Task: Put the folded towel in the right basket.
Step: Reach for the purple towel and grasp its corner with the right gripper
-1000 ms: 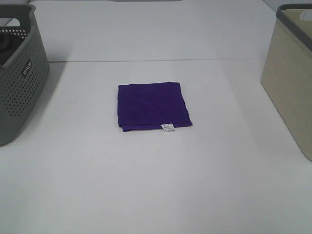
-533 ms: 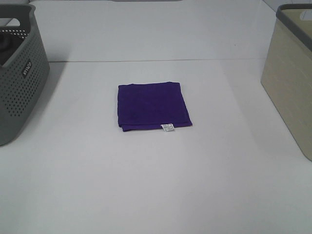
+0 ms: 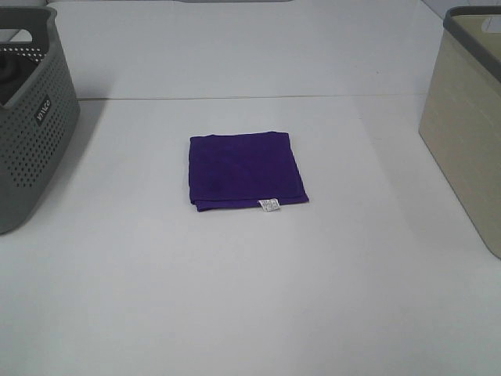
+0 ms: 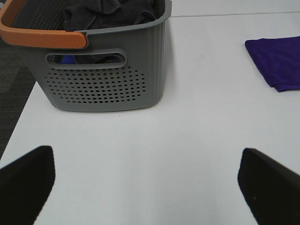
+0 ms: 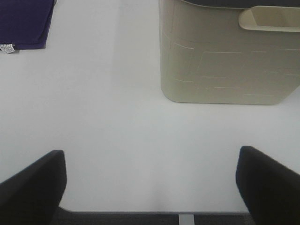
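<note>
**Operator:** What is the surface showing?

**Spotter:** You are looking at a white table (image 3: 250, 313), plain, with a seam line running across its far part. The folded towel (image 3: 246, 170) is lying flat near the middle, purple, with its white label (image 3: 269, 205) sitting at the near edge.

**Operator:** How far along am I?

**Spotter:** By my reading, you are standing at the very start. Nothing is touching the towel, and it is lying well apart from the right basket (image 3: 466, 141), the beige one at the right edge. The reach, the grasp, the carry and the drop are all waiting to be done.

**Operator:** Grippers?

**Spotter:** The left gripper (image 4: 147, 185) is hanging with its jaws spread wide and nothing between them, near the grey basket (image 4: 105, 89). The right gripper (image 5: 150, 185) is doing the same, released and bare, just in front of the beige basket. The exterior view is showing neither arm.

**Operator:** Baskets?

**Spotter:** The grey one on the left is holding dark clothes (image 4: 112, 11) piled to the rim, and something blue (image 4: 68, 59) is showing through the handle slot. No view is looking into the beige one, so you cannot tell what it is holding.
</note>
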